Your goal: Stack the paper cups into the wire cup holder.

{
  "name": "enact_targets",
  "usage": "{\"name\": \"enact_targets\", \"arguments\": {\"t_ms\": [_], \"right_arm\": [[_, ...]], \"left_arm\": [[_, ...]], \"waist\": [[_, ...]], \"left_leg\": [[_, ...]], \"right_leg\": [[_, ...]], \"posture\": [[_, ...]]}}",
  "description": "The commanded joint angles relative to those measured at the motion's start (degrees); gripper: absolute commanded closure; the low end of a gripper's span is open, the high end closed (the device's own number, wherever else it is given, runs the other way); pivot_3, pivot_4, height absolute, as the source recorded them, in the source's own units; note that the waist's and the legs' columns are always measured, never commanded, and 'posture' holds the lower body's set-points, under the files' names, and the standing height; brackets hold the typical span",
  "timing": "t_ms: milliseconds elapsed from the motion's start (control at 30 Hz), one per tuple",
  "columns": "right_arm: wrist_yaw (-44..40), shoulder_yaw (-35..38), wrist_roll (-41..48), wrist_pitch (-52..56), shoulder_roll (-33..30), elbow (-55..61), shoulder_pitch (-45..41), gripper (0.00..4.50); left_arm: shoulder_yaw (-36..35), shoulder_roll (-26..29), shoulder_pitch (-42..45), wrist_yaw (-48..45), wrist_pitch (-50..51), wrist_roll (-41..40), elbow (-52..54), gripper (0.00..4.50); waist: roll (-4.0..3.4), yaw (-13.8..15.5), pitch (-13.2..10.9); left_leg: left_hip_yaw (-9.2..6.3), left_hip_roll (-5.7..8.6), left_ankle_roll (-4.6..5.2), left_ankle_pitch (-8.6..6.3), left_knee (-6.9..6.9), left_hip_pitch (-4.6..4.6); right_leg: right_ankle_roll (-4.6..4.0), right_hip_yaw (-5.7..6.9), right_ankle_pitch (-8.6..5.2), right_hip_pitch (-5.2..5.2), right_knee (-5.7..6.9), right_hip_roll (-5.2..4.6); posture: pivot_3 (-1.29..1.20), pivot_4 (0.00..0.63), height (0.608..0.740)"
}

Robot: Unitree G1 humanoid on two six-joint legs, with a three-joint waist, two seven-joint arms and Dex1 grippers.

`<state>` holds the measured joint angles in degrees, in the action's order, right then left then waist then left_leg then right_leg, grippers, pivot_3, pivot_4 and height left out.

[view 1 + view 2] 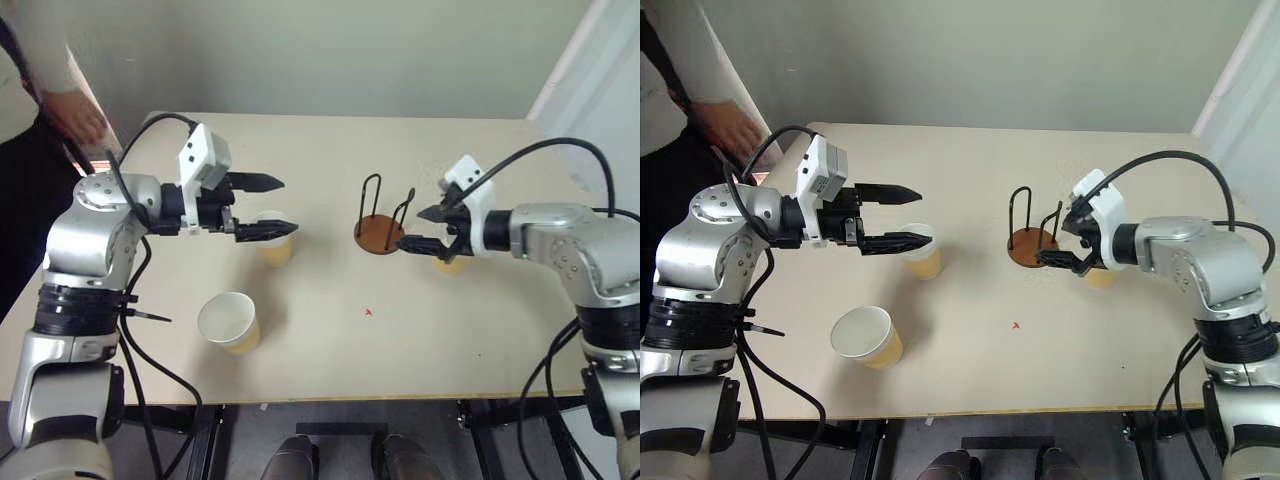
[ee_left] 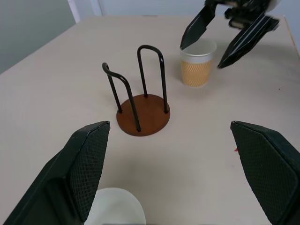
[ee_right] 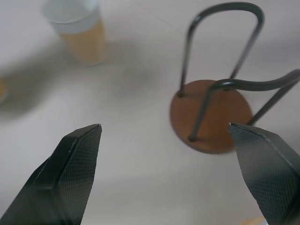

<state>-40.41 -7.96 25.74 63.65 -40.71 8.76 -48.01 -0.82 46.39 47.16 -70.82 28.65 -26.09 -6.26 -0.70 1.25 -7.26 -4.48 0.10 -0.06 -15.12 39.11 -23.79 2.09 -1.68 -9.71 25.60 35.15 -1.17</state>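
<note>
Wire cup holder [image 1: 381, 232] stands empty mid-table [image 1: 330, 350]; left gripper [image 1: 268, 207] spread wide, holding nothing, over cup [image 1: 277, 243] left of holder; right gripper [image 1: 428, 229] wide open, empty, just right of holder, above second cup [image 1: 450, 262]; third cup [image 1: 231, 322] nearer front edge, left of holder.

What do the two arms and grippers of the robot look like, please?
Both arms have silver-grey metal shells with black joint rings. Loose black cables loop from each upper arm toward the wrist. A white block sits on each wrist. The left gripper and right gripper each have two black pointed fingers with a fine grid texture inside.
</note>
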Motion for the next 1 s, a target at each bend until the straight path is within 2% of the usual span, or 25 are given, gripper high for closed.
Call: {"name": "enact_targets", "arguments": {"t_ms": [33,233,567,633,733,900,1000], "right_arm": [[0.64,-1.74,-3.21,-3.66,0.58,-1.11,-1.22,0.02],[1.31,-5.23,-8.97,-10.04,4.31,-8.88,-2.63,0.02],[4.79,-3.76,-14.36,-16.22,11.79,-20.28,-6.82,0.02],[5.68,-3.37,-14.94,-16.29,12.51,-21.41,-7.0,0.37],[6.46,-2.78,-15.59,-15.82,12.73,-22.22,-6.89,1.18],[4.94,-1.51,-14.51,-13.73,11.73,-20.37,-6.49,3.0],[-1.74,-2.89,-12.36,-14.15,8.08,-12.95,-3.97,3.99]], "left_arm": [[-1.94,-0.17,1.62,0.79,-1.81,-0.19,0.84,0.04],[-1.87,-0.37,1.98,0.96,-2.26,-0.11,0.72,0.04],[-2.12,-0.2,2.24,1.25,-2.99,0.29,0.03,0.04],[-2.25,-0.18,2.02,1.63,-3.16,0.42,-0.03,0.04],[-2.36,-0.01,1.25,1.73,-3.03,0.19,0.61,0.04],[-1.98,0.35,0.66,0.86,-2.57,0.02,0.75,0.04],[-1.62,0.3,0.37,-0.27,-0.91,-1.16,1.7,0.04]], "waist": [[0.0,0.01,0.0],[0.0,-0.15,0.0],[0.0,-0.16,0.0],[0.0,-0.14,0.0],[-0.01,-0.13,0.0],[-0.01,-0.15,0.0],[-0.01,0.08,0.0]], "left_leg": [[0.0,0.0,0.0,0.0,0.0,-0.01],[0.0,-0.01,-0.01,0.01,-0.02,-0.15],[0.0,-0.01,-0.02,0.01,-0.05,-0.23],[0.0,-0.01,-0.03,0.01,-0.04,-0.24],[0.01,0.0,-0.03,0.01,-0.04,-0.27],[0.01,0.0,-0.04,0.01,-0.06,-0.27],[0.01,0.0,-0.05,0.02,-0.06,-0.29]], "right_leg": [[0.0,0.01,0.0,0.02,0.0,0.0],[0.0,0.0,0.0,0.19,0.01,0.0],[-0.01,0.0,0.0,0.28,0.02,0.0],[-0.01,0.01,0.0,0.28,0.0,0.0],[-0.01,0.01,0.0,0.29,-0.02,-0.01],[-0.01,0.01,0.0,0.3,-0.02,-0.01],[-0.01,0.01,0.0,0.29,-0.01,-0.01]], "posture": [[0.0,0.15,0.74],[0.0,0.15,0.74],[0.0,0.15,0.74],[0.0,0.15,0.74],[0.0,0.15,0.74],[0.0,0.15,0.74],[0.0,0.15,0.74]]}}
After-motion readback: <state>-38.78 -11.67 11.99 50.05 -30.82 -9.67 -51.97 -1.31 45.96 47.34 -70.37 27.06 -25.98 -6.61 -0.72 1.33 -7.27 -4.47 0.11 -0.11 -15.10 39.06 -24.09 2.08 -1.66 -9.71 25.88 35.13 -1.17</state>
